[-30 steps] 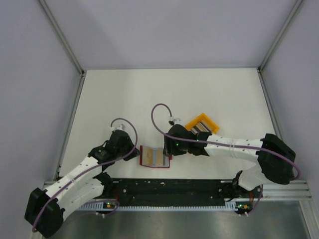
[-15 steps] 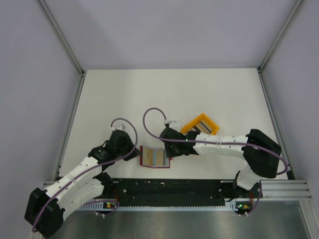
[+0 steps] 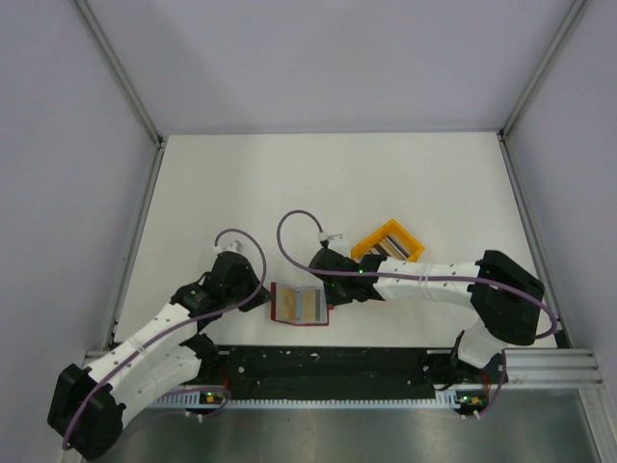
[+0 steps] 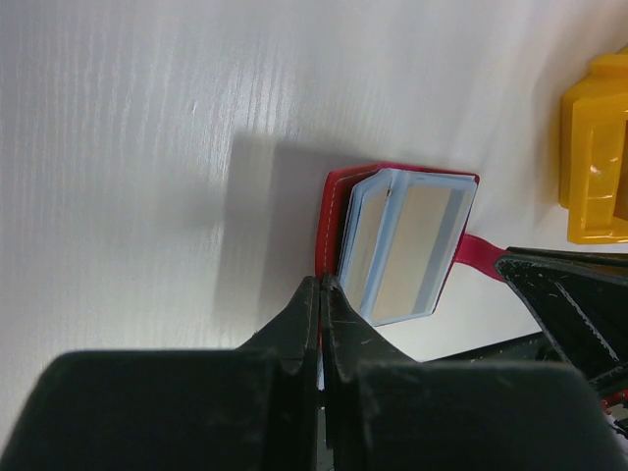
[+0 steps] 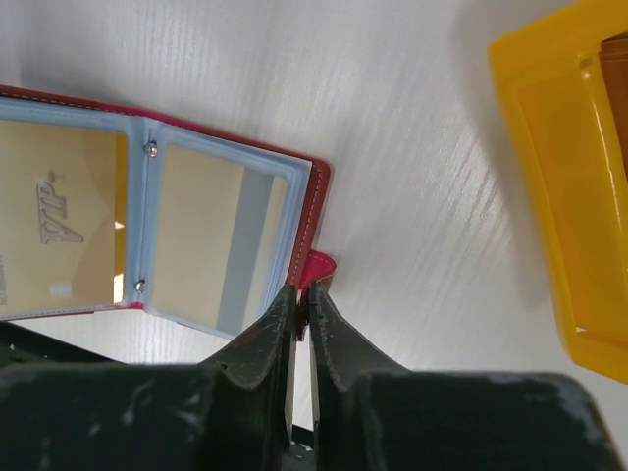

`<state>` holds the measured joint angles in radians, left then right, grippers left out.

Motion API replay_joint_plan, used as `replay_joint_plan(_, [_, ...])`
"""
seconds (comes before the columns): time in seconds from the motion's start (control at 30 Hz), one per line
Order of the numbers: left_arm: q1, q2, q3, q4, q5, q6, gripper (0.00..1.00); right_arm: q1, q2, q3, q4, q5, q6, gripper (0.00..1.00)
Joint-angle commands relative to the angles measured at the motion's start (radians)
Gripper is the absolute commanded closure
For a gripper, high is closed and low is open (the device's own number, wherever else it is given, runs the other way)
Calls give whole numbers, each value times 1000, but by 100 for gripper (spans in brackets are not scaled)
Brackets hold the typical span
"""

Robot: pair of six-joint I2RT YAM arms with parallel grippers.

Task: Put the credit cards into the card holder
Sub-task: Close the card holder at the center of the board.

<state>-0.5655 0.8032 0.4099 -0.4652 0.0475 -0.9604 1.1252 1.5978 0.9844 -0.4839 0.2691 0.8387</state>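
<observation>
Showing, from above, the right gripper (image 3: 327, 295) now closing at the right edge of the card holder (image 3: 300, 305). The holder is lying open on the table (image 3: 241, 183) between the arms, and the left gripper (image 3: 263, 298) is staying at its left edge. The credit cards (image 3: 390, 248) are still resting in the bin, so none is being loaded yet; the arms appear to be stretching the holder flat.

Left wrist view: the left gripper (image 4: 322, 290) is clenching the holder's (image 4: 407, 245) red cover edge.

Right wrist view: the right gripper (image 5: 302, 292), jaws drawn nearly together, is apparently pinching the snap tab (image 5: 320, 267). The clear sleeves (image 5: 221, 245) are showing tan inserts; whether these are cards cannot be told.
</observation>
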Motion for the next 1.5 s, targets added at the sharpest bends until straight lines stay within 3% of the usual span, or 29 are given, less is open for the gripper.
replay_joint_plan(0.0, [-1,-4,36,28,8,15,100,15,-48,23,-2,25,2,100])
replay_joint_plan(0.33, [1,22,92,103,153,52,100,16,-79,-45,66,38,40,100])
replay_joint_plan(0.77, [-34,189,70,296,353,52,100,16,-142,-151,162,64,105,100])
replay_joint_plan(1.07, [-92,293,101,370,393,48,78,15,-160,-181,169,81,131,100])
replay_joint_plan(1.47, [-125,403,90,410,422,61,73,13,-151,-182,173,78,146,100])
